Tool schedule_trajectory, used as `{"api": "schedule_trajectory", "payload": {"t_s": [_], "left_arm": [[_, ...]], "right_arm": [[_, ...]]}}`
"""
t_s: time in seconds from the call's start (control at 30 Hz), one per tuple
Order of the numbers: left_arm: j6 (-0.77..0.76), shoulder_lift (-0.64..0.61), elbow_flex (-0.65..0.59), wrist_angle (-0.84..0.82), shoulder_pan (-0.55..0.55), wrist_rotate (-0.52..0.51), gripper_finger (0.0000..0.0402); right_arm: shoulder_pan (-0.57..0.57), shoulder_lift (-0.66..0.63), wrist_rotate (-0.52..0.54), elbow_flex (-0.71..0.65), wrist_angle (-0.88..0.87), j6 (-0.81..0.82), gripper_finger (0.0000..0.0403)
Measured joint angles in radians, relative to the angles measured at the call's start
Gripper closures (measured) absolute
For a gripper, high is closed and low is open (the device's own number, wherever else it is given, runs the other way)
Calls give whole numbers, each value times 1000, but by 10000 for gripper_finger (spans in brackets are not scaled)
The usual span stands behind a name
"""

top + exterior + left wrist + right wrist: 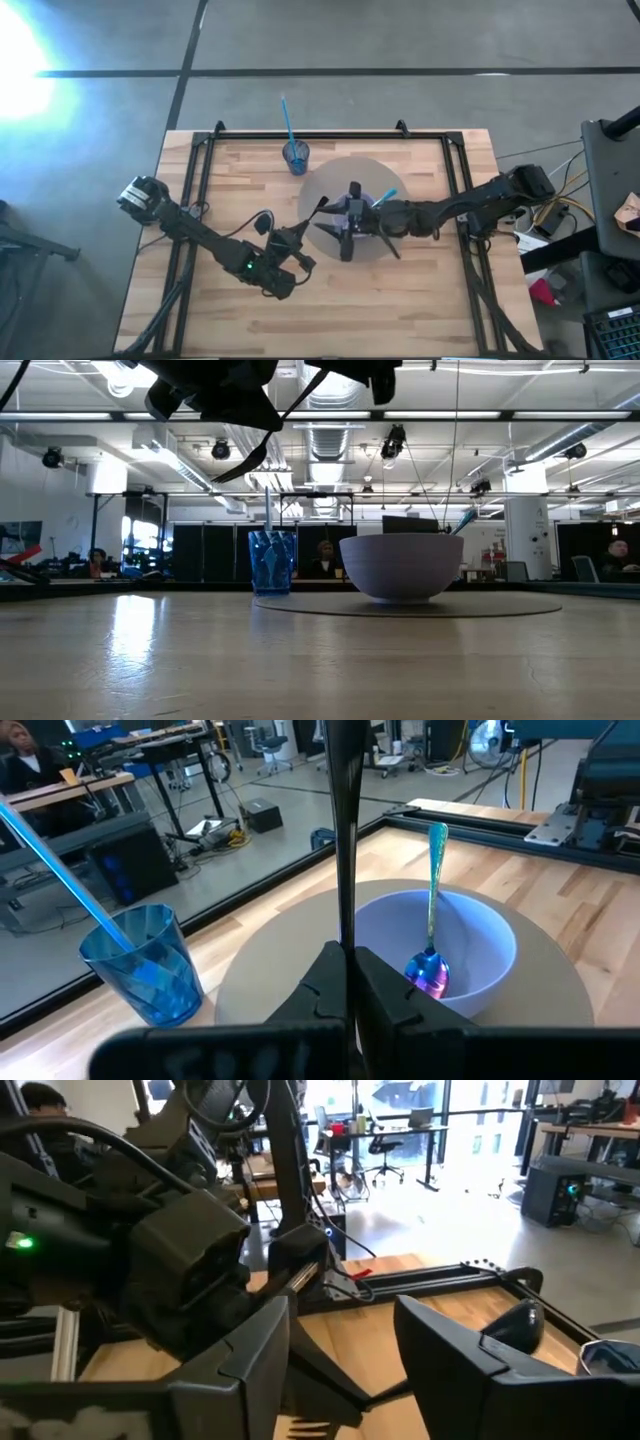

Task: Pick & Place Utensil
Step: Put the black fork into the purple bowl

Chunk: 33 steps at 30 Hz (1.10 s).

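Hanging over the bowl (405, 565) at mid-table, the right gripper (340, 1350) has its two fingers (250, 1350) spread wide with nothing between them, so it is open and empty-handed. Its arm reaches in from the table's right edge. Right beside it, on the bowl's left, the left gripper (303, 232) is clamped tight on a thin dark utensil (345, 820), the handle pinched between its closed fingers (385, 995) and the rest rising straight out ahead of the wrist camera. From table height that utensil shows as a dark blade-like shape up in the air, above and to the left of the bowl, well clear of the wood; whether it is a knife or a spoon I cannot tell. Down in the bowl lies a spoon (432, 920), its shiny purple-blue head at the bottom and its teal handle leaning up over the rim. The pale bowl sits on a round grey mat (520, 603). Just off the mat, toward the far edge, stands a blue cup (272, 560), upright, with a long blue stick (287, 120) slanting out of it. All of this rests on the wooden table (420, 290).
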Motion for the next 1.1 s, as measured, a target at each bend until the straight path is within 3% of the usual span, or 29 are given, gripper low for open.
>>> {"api": "schedule_trajectory", "payload": {"t_s": [0.47, 0.63, 1.1], "left_arm": [[-2, 0, 0, -1, 0, -14, 400], [1, 0, 0, 2, 0, -14, 400], [31, 0, 0, 2, 0, -13, 400]], "right_arm": [[26, -193, 0, -12, -348, 3, 207], [23, -154, 19, -34, -342, 0, 207], [-35, 25, 39, -34, -107, 24, 207]]}}
